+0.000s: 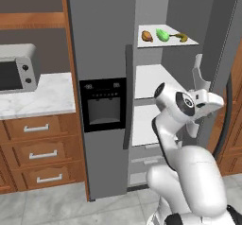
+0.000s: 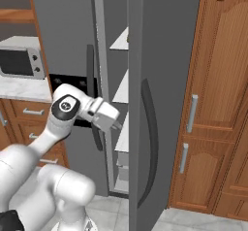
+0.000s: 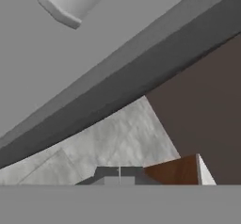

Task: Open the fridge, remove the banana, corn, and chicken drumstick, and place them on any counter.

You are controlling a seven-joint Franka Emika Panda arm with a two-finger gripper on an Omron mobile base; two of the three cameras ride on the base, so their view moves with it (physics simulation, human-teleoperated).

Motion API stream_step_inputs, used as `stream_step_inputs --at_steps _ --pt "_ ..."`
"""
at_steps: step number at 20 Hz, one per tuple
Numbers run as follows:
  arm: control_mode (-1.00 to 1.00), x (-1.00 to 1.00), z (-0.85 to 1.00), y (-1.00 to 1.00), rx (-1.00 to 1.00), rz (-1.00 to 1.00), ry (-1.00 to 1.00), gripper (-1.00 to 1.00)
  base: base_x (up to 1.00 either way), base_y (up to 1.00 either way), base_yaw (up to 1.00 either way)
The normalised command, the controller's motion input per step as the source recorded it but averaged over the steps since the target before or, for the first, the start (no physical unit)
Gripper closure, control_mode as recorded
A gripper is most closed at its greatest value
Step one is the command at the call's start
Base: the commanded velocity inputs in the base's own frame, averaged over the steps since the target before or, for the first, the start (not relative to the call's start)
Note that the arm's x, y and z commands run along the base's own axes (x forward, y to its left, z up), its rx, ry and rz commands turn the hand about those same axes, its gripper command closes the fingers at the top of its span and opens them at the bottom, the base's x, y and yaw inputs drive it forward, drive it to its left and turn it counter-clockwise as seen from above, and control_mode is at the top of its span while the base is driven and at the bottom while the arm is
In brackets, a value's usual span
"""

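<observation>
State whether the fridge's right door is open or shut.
Open: the fridge door stands swung out, exposing white shelves with the banana, corn and chicken drumstick.

Open fridge (image 1: pixel 101 39) interior, free room above white shelves (image 1: pixel 151 80).

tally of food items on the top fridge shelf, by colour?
Orange-brown: 1, the tapering roasted chicken drumstick
Bright green: 1, the oblong husk-like corn
Yellow: 1, the small curved banana
Total: 3, all on the white top shelf of the open grey fridge.
</observation>
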Motion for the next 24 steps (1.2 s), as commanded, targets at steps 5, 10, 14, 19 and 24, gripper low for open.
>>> stream_step_inputs --at_steps 5,10,14,19,24 --pt "-1.00 0.72 0.16 0.40 -0.09 -0.10 0.00 1.00 0.00 0.00 0.00" --pt "-1.00 1.00 0.40 0.15 -0.01 -0.08 0.02 1.00 0.00 0.00 0.00" --pt "-1.00 1.00 0.39 0.00 0.00 -0.08 0.07 1.00 0.00 0.00 0.00" --pt "-1.00 0.74 0.57 0.00 -0.01 -0.10 0.05 1.00 0.00 0.00 0.00" --pt "-1.00 0.31 0.58 -0.09 0.00 -0.12 0.09 1.00 0.00 0.00 0.00"
